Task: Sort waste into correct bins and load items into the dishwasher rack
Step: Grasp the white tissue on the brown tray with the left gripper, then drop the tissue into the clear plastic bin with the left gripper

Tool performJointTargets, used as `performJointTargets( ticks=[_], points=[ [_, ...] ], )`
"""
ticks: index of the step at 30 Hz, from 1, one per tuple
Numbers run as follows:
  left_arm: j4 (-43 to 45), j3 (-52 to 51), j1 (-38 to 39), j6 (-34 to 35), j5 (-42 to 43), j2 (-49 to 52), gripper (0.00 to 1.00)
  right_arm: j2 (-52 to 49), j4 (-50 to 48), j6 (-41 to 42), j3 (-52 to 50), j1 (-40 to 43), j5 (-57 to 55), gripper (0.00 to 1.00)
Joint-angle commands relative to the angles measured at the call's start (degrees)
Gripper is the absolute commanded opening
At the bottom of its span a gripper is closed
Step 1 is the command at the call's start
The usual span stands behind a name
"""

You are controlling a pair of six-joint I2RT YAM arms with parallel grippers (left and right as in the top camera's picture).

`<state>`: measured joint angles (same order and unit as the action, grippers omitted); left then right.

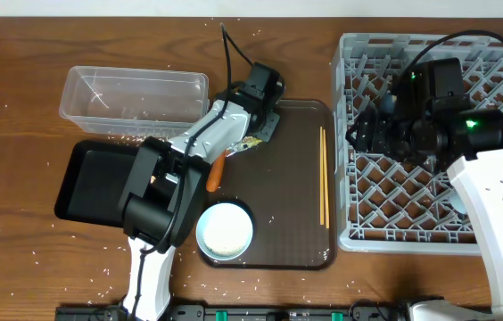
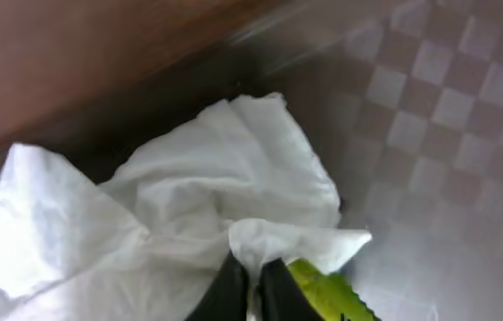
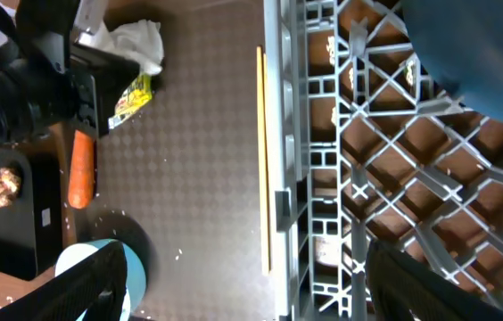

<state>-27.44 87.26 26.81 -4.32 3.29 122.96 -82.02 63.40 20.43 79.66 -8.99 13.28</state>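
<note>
Crumpled white tissue (image 2: 189, 196): is found at the back left corner of the brown tray (image 1: 296, 143).
Left tool (image 2: 253, 272): is shut tight on an edge of the tissue.
Yellow-green wrapper (image 2: 323, 287): is seen just beside the tissue.
Right tool (image 3: 250, 267): is held wide open over the grey rack (image 1: 358, 53).

1. No word, brand or number can be read in any of the three views.
2. The yellow-green wrapper (image 3: 132, 98) carries dark print on its face, perhaps lettering, too small and blurred to make out.
3. In the left wrist view the same wrapper shows only plain green.
</note>
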Motion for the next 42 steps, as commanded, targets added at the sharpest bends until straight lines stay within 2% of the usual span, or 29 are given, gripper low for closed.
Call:
performJointTargets(
  ticks=[1, 11, 18, 20, 24, 29, 30, 32, 33, 36, 42],
  points=[
    [-2.99, 1.03, -0.09, 0.55, 1.25, -3.23, 0.06, -0.20, 0.28, 0.55, 0.15, -0.83, -0.22, 0.78],
    [-10.05, 1.31, -0.13, 3.54, 0.13, -19.19, 0.06, -0.20, -0.90, 0.55, 0.15, -0.83, -0.22, 0.80],
    [-10.71, 1.31, -2.54, 3.52, -21.35, -23.71, 0.06, -0.20, -0.94, 0.55, 0.15, -0.83, -0.20, 0.80],
    [-10.43, 1.29, -4.92, 3.50, -23.98, -23.04, 0.06, -0.20, -0.90, 0.55, 0.15, -0.83, -0.20, 0.80],
    [-7.54, 1.29, -11.67, 3.61, -23.17, -21.18, 0.06, -0.24, -0.92, 0.55, 0.15, -0.83, -0.20, 0.79],
    [-3.06, 1.25, -18.62, 3.54, -14.05, -19.74, 0.07, -0.28, -0.81, 0.55, 0.15, -0.83, -0.20, 0.79],
    [-3.08, 1.25, -19.47, 3.54, -12.41, -19.71, 0.17, -0.28, -0.81, 0.55, 0.15, -0.83, -0.20, 0.80],
    [-3.78, 1.25, -20.65, 3.54, -9.40, -19.65, 0.52, -0.28, -0.81, 0.55, 0.15, -0.83, -0.20, 0.80],
    [-4.22, 1.27, -20.76, 3.52, -8.68, -19.69, 0.61, -0.28, -0.81, 0.55, 0.15, -0.83, -0.20, 0.80],
    [-6.64, 1.27, -20.20, 3.50, -5.99, -21.05, 0.66, -0.28, -0.81, 0.55, 0.15, -0.83, -0.20, 0.80],
    [-12.33, 1.27, -14.05, 3.50, -0.02, -24.28, 0.66, -0.39, -0.81, 0.55, 0.15, -0.83, -0.20, 0.80]
  ],
)
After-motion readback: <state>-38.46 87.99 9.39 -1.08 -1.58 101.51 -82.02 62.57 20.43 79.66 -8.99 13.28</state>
